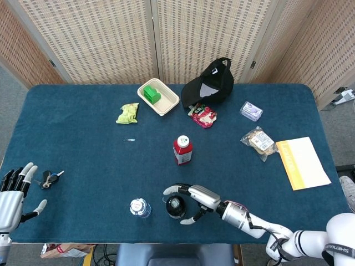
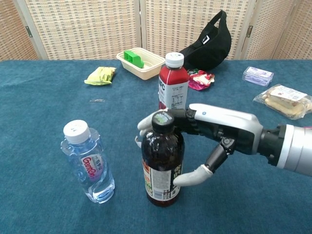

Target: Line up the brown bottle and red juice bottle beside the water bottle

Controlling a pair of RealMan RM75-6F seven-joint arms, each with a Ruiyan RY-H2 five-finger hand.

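The brown bottle point(image 1: 176, 206) point(image 2: 163, 161) stands upright near the table's front edge, just right of the clear water bottle point(image 1: 140, 208) point(image 2: 87, 163). My right hand point(image 1: 195, 198) point(image 2: 219, 130) has opened around the brown bottle, letting it go, fingers still behind the neck and thumb low on the label. Further back, alone in the middle of the table, stands the red juice bottle point(image 1: 182, 149) point(image 2: 173, 87) with its white cap. My left hand point(image 1: 12, 197) hovers at the front left corner, fingers spread and holding nothing; only the head view shows it.
A bunch of keys point(image 1: 50, 178) lies by the left hand. A green snack bag point(image 1: 127, 113), beige tray point(image 1: 166, 102), black cap point(image 1: 209, 83), red packet point(image 1: 203, 115), two wrapped snacks point(image 1: 259, 141) and a yellow booklet point(image 1: 302, 162) lie at the back and right.
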